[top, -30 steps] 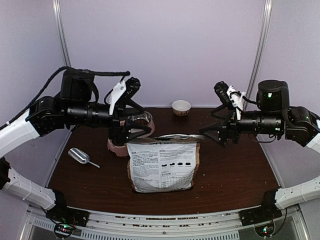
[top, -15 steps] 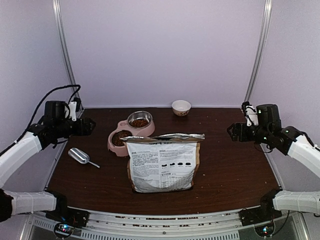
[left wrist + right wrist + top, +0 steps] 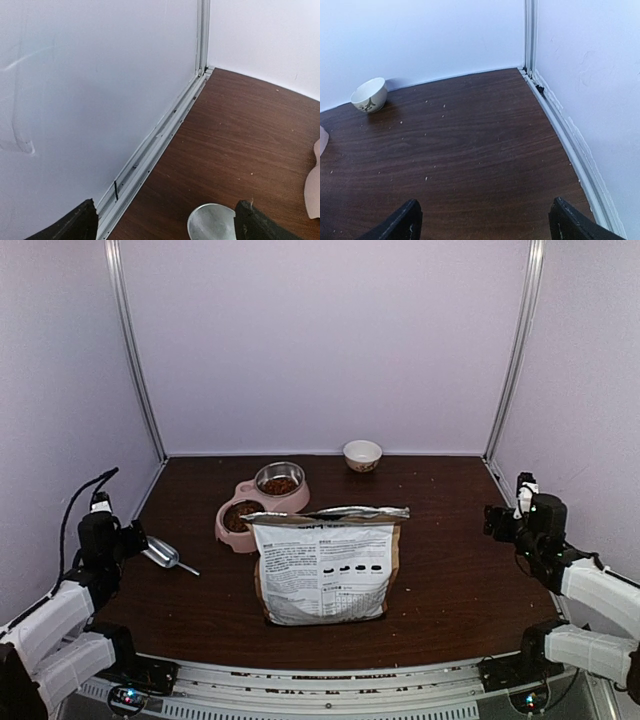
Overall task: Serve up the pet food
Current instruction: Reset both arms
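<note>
The pet food (image 3: 278,486) shows as brown kibble in both bowls of the pink feeder (image 3: 232,534), behind the upright white-and-brown bag (image 3: 325,565). My left gripper (image 3: 133,539) is folded low at the table's left edge, open and empty. In the left wrist view it (image 3: 165,226) frames the metal scoop (image 3: 210,224), which lies on the table close to the right fingertip (image 3: 255,225). My right gripper (image 3: 496,521) sits low at the right edge, open over bare wood (image 3: 482,222), holding nothing.
A small white bowl (image 3: 362,454) stands at the back, also in the right wrist view (image 3: 369,94). The metal scoop (image 3: 160,553) lies left of the bag. Booth walls and rails (image 3: 150,150) close both sides. Pale crumbs dot the table (image 3: 470,150).
Both arms have pulled back from above the feeder and bag down to the near left and right edges. The left gripper's jaws have spread wider.
</note>
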### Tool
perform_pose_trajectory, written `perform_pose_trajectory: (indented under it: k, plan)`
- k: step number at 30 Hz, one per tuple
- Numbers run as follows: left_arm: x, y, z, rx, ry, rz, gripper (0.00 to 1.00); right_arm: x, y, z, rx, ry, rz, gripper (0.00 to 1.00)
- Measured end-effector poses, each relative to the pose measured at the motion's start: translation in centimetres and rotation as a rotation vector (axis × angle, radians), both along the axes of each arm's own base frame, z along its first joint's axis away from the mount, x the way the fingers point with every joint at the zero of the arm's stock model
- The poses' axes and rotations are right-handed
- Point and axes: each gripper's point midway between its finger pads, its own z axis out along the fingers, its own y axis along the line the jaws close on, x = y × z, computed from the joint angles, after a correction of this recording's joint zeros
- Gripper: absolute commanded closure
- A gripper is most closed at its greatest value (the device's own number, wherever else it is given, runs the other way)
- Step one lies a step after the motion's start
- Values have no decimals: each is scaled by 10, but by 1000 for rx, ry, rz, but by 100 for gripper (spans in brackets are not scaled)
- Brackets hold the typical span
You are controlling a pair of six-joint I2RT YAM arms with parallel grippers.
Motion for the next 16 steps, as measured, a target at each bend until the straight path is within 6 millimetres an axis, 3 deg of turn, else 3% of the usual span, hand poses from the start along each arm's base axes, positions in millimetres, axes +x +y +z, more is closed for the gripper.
perform_pose_trajectory:
  k: [5,8,12,16]
  plan:
    - [11,4,-29,67,13,-1,2,26,-7,5,-39,-86,-42,11]
    - [23,6,-34,98,26,2,3,40,-8,-2,-55,-100,-48,13]
    - [52,5,-21,144,7,-19,4,48,-7,-15,-79,-81,-41,13]
    - [75,-2,3,178,-88,-67,2,52,-8,-2,-97,-137,-42,13]
